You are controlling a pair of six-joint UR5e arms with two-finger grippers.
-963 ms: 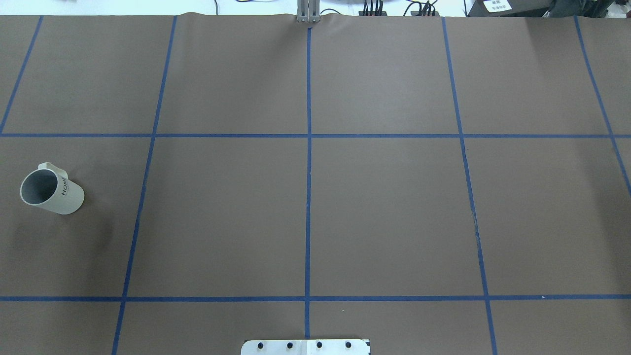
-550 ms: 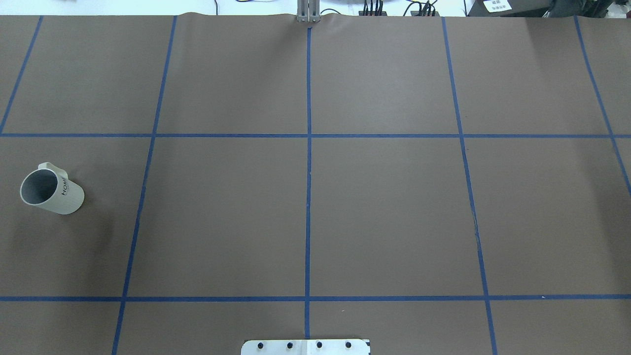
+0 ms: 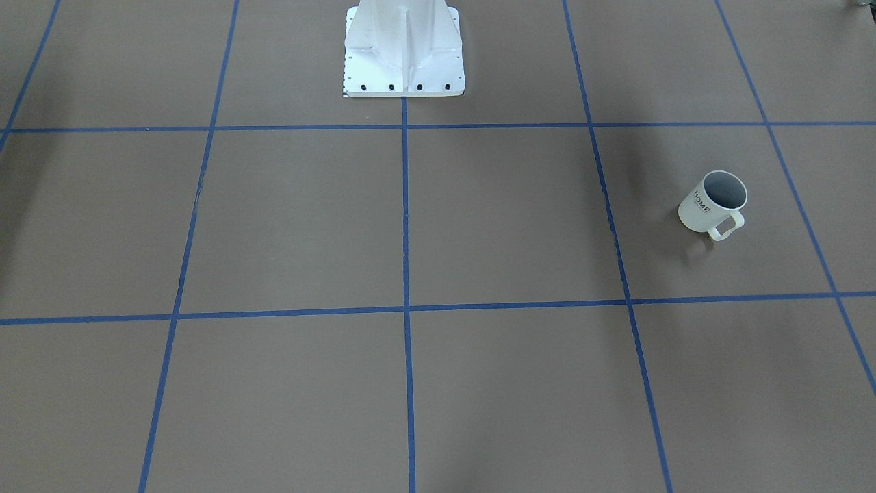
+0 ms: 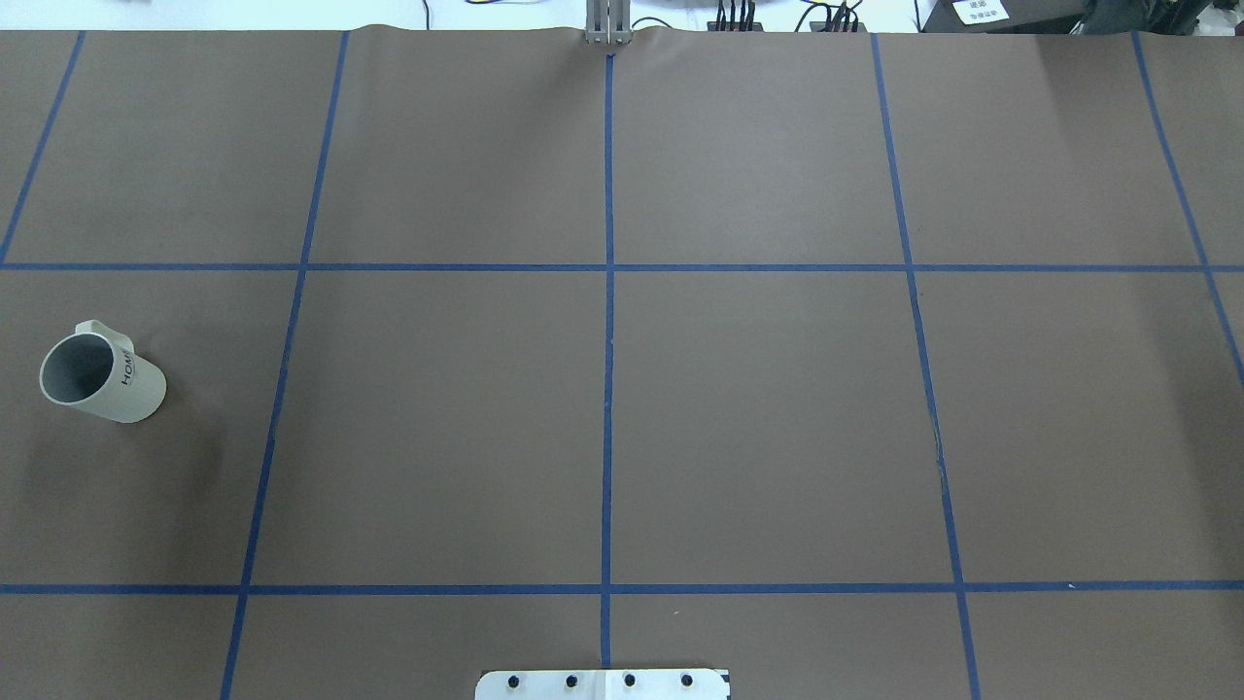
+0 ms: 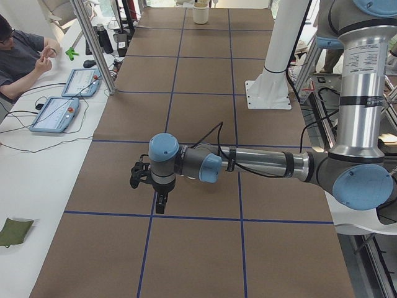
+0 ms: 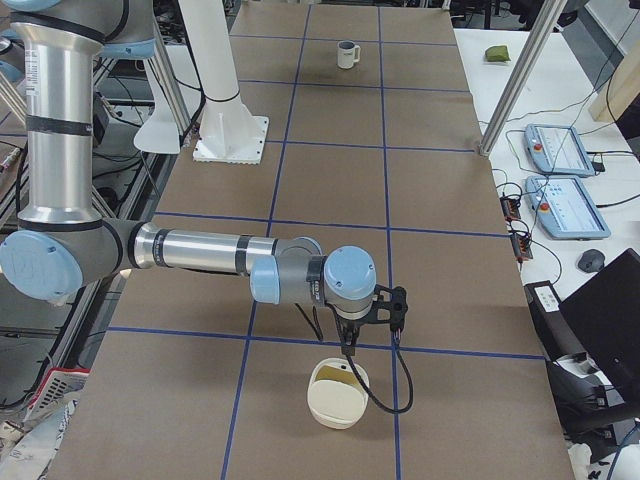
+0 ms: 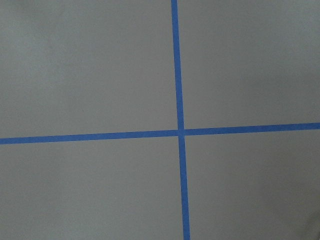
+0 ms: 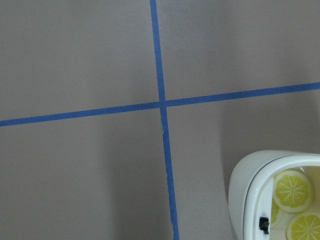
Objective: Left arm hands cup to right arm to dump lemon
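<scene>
Brown worktop (image 4: 758,418) with blue tape grid (image 4: 608,389); the cup (image 4: 102,377) stands upright at the overhead view's middle left, well apart from the 2 arms. Both the left pincer (image 5: 161,205) and the right pincer (image 6: 348,345) point down; whether each is spread or pressed together cannot be told.

White HOME cup (image 4: 102,381) upright at robot's far left.
</scene>
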